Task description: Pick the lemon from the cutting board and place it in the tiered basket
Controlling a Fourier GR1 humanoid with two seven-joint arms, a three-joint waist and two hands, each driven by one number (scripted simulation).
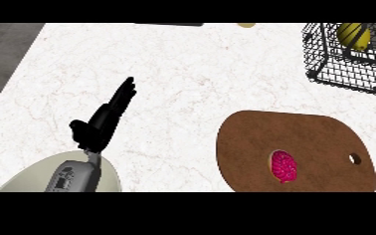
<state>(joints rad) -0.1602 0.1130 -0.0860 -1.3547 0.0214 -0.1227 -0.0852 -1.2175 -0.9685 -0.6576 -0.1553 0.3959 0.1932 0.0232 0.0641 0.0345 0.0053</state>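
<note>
A yellow rounded fruit with dark streaks, apparently the lemon point(352, 35), lies inside the black wire tiered basket point(323, 64) at the top right. The brown oval cutting board point(249, 144) sits at the lower right and carries a magenta fruit point(284, 166); no lemon shows on it. My left hand point(99, 124) is at the lower left over the white marbled counter, open with straight fingers pointing up and to the right, holding nothing. It is far from both board and basket. My right hand does not show.
A dark flat object point(169, 24) and a small pale yellow thing point(246, 25) sit at the counter's far edge. The counter's left edge point(26, 55) runs diagonally, with dark grey beyond it. The board has a small hole point(354, 158) near its right end.
</note>
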